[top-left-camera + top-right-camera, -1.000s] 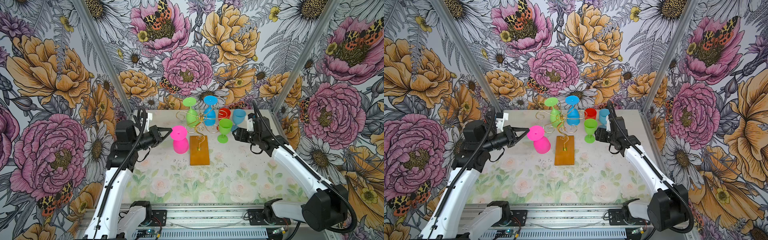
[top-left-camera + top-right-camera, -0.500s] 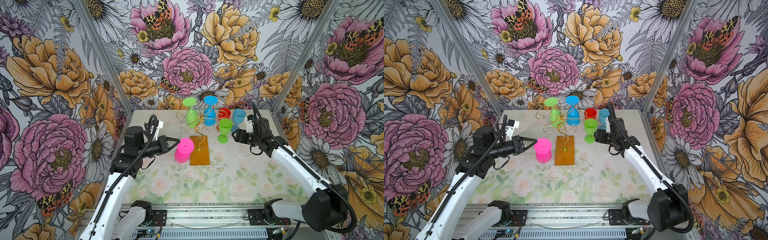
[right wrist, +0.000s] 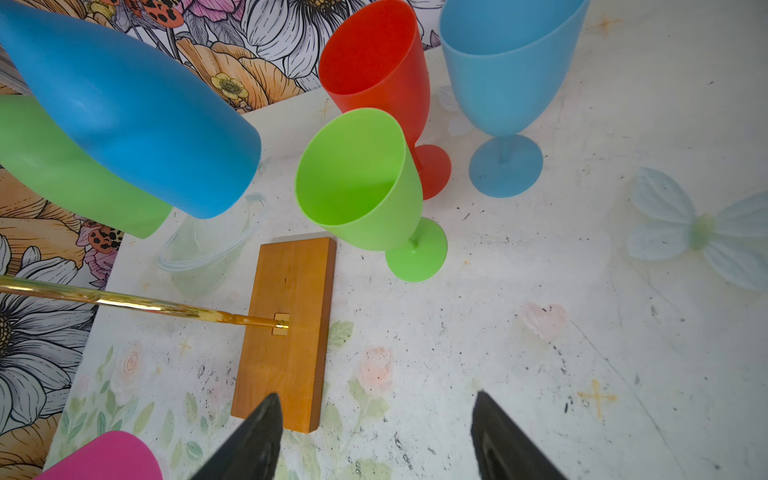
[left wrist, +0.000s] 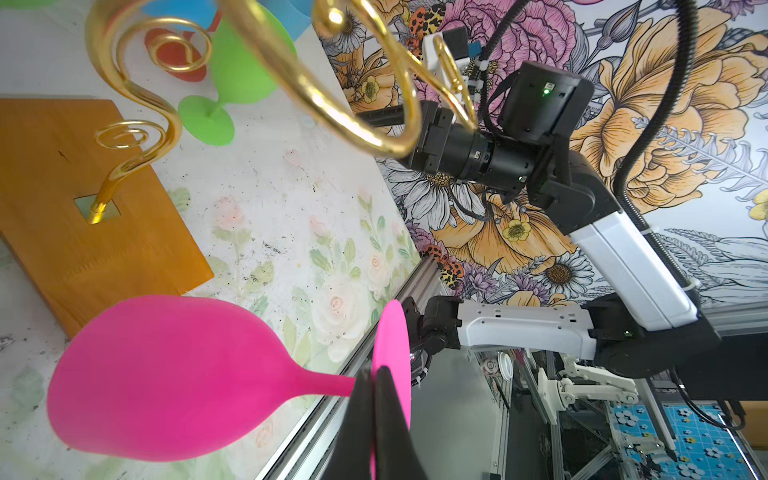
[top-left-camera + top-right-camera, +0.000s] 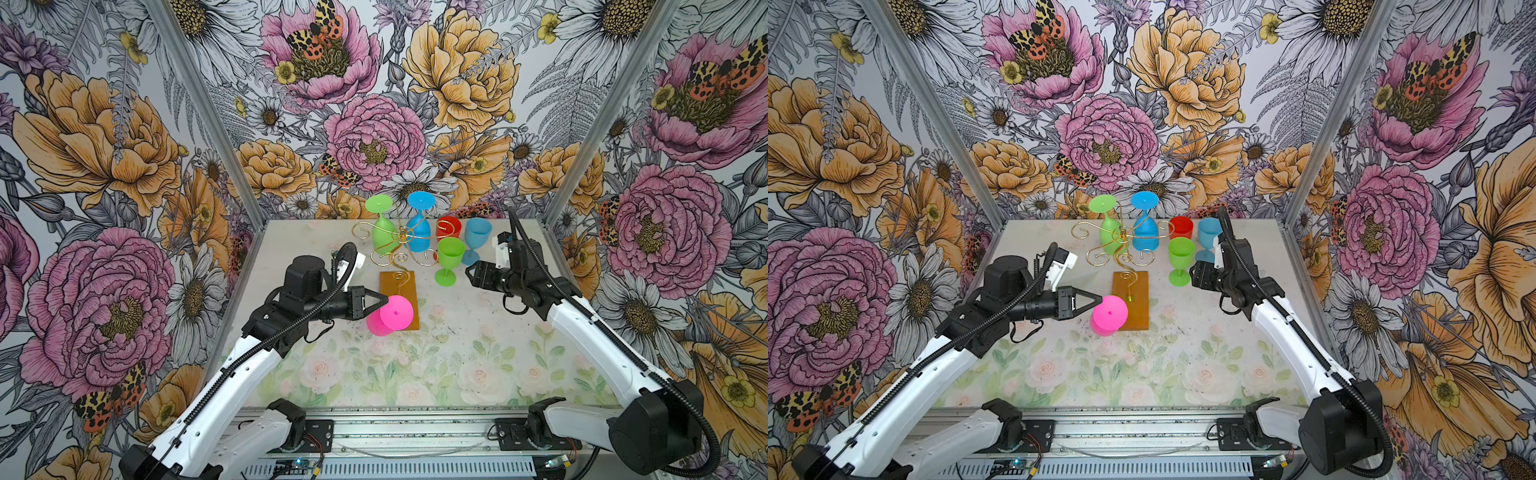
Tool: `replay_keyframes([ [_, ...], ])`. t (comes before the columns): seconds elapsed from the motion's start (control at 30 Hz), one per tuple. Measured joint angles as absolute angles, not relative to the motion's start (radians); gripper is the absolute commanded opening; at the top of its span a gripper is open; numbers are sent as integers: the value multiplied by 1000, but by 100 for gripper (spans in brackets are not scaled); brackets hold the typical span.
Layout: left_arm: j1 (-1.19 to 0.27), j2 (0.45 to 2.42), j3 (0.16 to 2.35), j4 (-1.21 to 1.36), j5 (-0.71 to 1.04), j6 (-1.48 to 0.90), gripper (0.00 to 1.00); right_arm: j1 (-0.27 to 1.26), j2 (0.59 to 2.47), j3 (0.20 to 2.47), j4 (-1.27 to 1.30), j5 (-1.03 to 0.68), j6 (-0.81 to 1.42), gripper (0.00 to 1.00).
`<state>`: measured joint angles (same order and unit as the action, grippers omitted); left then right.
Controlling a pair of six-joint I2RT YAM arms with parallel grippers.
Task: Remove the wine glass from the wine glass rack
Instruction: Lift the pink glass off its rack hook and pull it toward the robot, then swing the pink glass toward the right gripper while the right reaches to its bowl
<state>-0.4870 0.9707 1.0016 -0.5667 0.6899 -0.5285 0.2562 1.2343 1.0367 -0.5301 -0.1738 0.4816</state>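
Observation:
The wine glass rack is a gold wire tree on an amber base, standing mid-table in both top views. A pink wine glass is off the rack, tilted with its foot up, beside the base's front left corner. My left gripper is shut on its foot next to the stem. A green glass and a blue glass hang upside down on the rack's arms. My right gripper stands open and empty to the right of the rack, over bare table.
Three glasses stand upright right of the rack: green, red and light blue. A faint print on the table top lies behind the base under the hanging ones. Wallpapered walls close the table's back and sides.
My left gripper has carried the pink glass forward and to the right, from left of the rack to the base's front corner, tilting it more. The right arm has not moved.

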Motion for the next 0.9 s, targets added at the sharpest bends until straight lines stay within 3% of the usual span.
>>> replay_keyframes([
  [0.33,-694,1052,1098,-573,564,-375,0,253,1243,1043,-631,-183,479,73],
  [0.63,-755,1108,1135,-573,481,-228,0,224,1272,1075,-713,-238,478,73],
  [0.9,-906,1121,1141,-555,408,-62,0,216,1293,1102,-767,-276,469,73],
])
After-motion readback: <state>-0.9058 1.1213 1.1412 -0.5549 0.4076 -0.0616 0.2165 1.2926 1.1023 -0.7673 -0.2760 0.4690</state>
